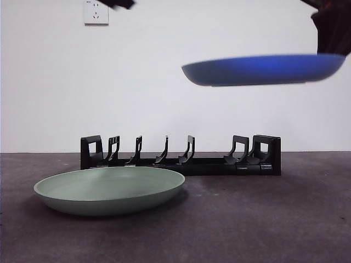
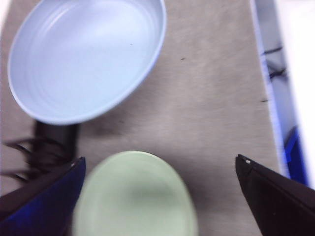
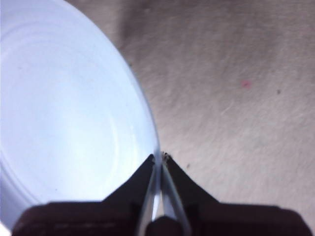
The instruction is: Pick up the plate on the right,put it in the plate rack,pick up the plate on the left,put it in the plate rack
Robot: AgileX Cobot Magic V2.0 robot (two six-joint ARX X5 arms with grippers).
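A blue plate hangs level in the air above the right half of the black plate rack. My right gripper is shut on its right rim; the right wrist view shows both jaws pinching the rim of the blue plate. A pale green plate lies flat on the dark table in front of the rack's left half. My left gripper is open, high above the green plate, with the blue plate and part of the rack beyond it.
A white wall with a socket stands behind the table. The dark table stretches to the right of the green plate. The left arm shows only as a black tip at the top edge.
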